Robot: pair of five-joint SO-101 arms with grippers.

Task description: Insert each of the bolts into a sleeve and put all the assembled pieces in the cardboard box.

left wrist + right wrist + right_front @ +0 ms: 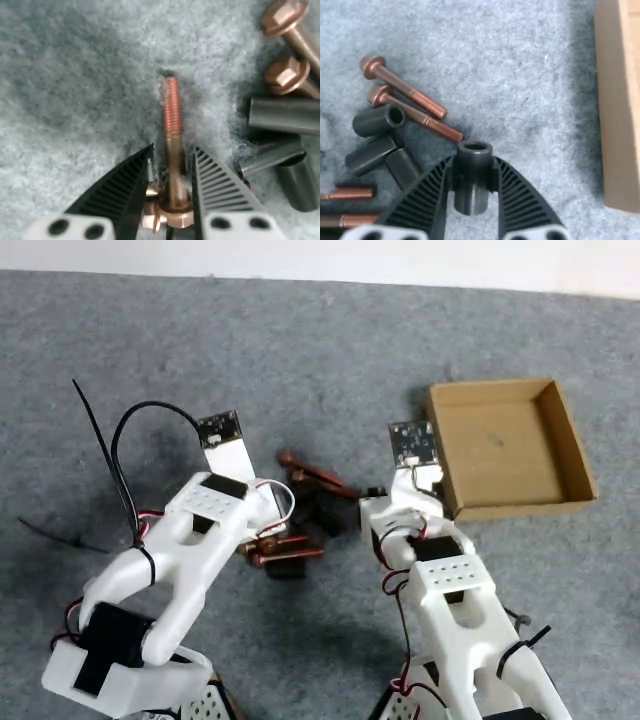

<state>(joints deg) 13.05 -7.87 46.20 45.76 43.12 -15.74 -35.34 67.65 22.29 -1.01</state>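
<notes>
Has a likely stiff, slick bolt (172, 145) near its head between the part-open left jaws, farther from the cardboard box (520, 507), and a rigid sleeve (472, 175) mid-barrel in the right jaws, near it.

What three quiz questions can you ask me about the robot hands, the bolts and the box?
1. True or false: the left hand is shut on a bolt.
2. Pick one: what does the right hand hold? A: a bolt. B: a sleeve. C: nothing.
3. Fill the gap: the cardboard box has ___ assembled pieces in it.

Key: 1 false. 2 B. 3 no.
</notes>
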